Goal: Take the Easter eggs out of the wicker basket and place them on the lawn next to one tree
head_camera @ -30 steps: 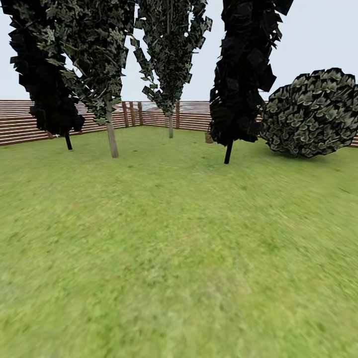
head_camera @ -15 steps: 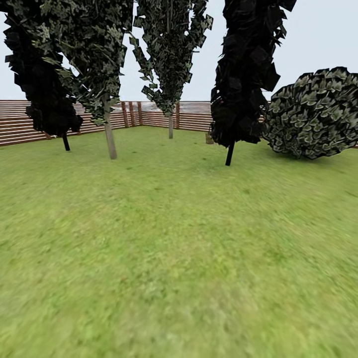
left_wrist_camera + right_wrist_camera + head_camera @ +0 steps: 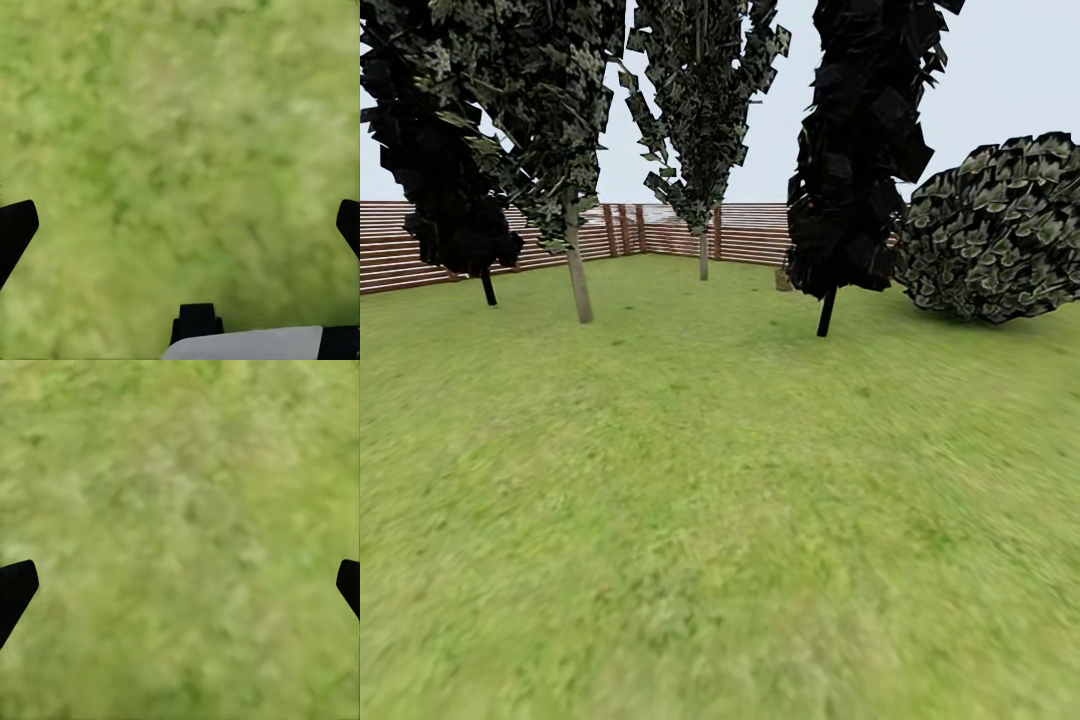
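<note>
Green lawn [image 3: 720, 520] lies beneath the left end effector [image 3: 180, 225] and right end effector [image 3: 180, 585], both spread wide, holding nothing.

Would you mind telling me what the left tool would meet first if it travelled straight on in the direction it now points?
Most likely the lawn. The left tool has its fingers spread wide, and grass alone lies between and beyond them. How far off the grass is cannot be judged.
</note>
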{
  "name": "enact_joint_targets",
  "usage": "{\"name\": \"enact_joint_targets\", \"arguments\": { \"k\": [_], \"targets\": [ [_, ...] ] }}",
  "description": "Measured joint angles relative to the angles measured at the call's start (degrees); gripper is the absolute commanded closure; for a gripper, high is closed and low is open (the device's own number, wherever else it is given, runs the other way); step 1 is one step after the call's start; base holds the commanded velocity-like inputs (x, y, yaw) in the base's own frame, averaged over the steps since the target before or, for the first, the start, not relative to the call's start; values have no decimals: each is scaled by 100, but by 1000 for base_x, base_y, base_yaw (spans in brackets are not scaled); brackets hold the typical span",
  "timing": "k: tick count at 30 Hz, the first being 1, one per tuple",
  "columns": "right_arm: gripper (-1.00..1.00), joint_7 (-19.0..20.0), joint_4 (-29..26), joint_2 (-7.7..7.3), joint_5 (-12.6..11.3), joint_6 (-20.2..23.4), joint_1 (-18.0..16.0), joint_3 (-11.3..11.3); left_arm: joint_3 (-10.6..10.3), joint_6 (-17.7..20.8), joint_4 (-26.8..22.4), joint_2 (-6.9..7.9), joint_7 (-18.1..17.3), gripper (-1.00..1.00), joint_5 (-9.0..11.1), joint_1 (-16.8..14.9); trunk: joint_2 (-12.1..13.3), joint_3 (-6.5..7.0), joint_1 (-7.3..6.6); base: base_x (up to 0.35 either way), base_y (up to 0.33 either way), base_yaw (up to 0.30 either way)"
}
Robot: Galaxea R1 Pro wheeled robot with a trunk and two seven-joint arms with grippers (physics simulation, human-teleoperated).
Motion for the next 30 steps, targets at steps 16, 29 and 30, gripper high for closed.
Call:
{"name": "enact_joint_targets", "arguments": {
  "k": [16, 29, 30],
  "targets": [
    [-100, -10, 4, -4, 0, -2, 0, 6, 0, -6, 0, 0, -1, -100, 0, 0, 0, 0, 0, 315, 128, 0],
    [-100, -5, 5, -27, -22, -1, 0, -5, 0, -7, 0, 0, 1, -100, 0, 1, 0, 0, 0, 313, 125, 0],
    [-100, 3, 6, -37, -23, -2, 0, -8, 0, -7, 0, 0, 0, -100, 0, 2, 0, 0, 0, 313, 93, 0]
  ]
}}
